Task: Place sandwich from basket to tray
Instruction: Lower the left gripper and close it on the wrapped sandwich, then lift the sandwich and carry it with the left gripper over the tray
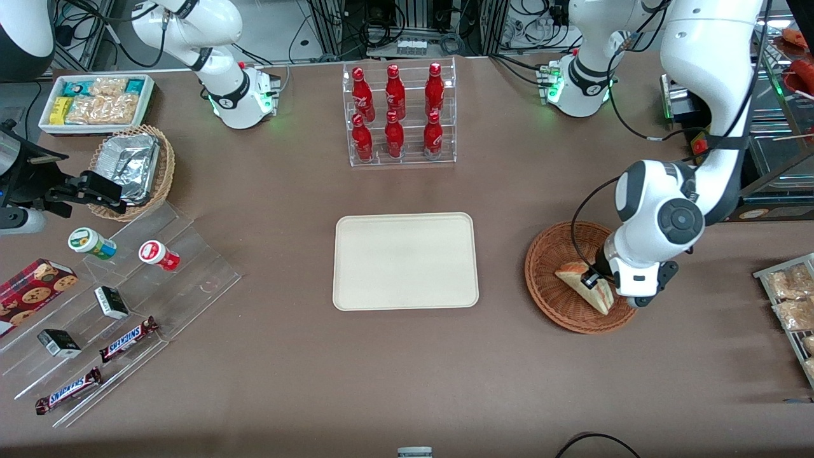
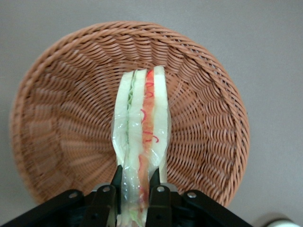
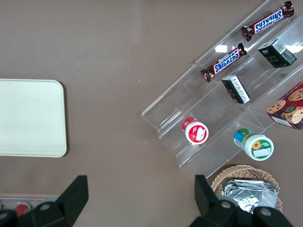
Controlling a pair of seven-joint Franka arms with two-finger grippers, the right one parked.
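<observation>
Sandwich (image 2: 142, 127) first: a thin triangular wedge wrapped in clear film, with white bread on the outside and green and orange-pink filling showing as stripes along its cut edge. It is held on edge above the basket (image 1: 548, 267), a round, shallow, reddish-brown wicker one that holds nothing. The gripper (image 2: 135, 189) is above the basket, and its two black fingers (image 2: 156, 191) are clamped on the sandwich from either side at one end of the wedge, with the film bulging between them. In the front view the wedge (image 1: 585, 287) shows against the side of the basket nearer the camera, partly covered by the white wrist of the arm above it.

The tray (image 1: 405, 261), cream-beige with rounded corners and a low rim, sits flat on the brown table (image 1: 407, 381) beside the basket, toward the parked arm's end, with a strip of bare table between them. Nothing lies on it.

Farther from the camera than the tray, a clear tiered rack (image 1: 400, 114) holds six red bottles in two rows. At the parked arm's end, a lighter wicker basket (image 1: 164, 172) holds foil containers, and a white bin (image 1: 95, 102) above it holds snack packets.
</observation>
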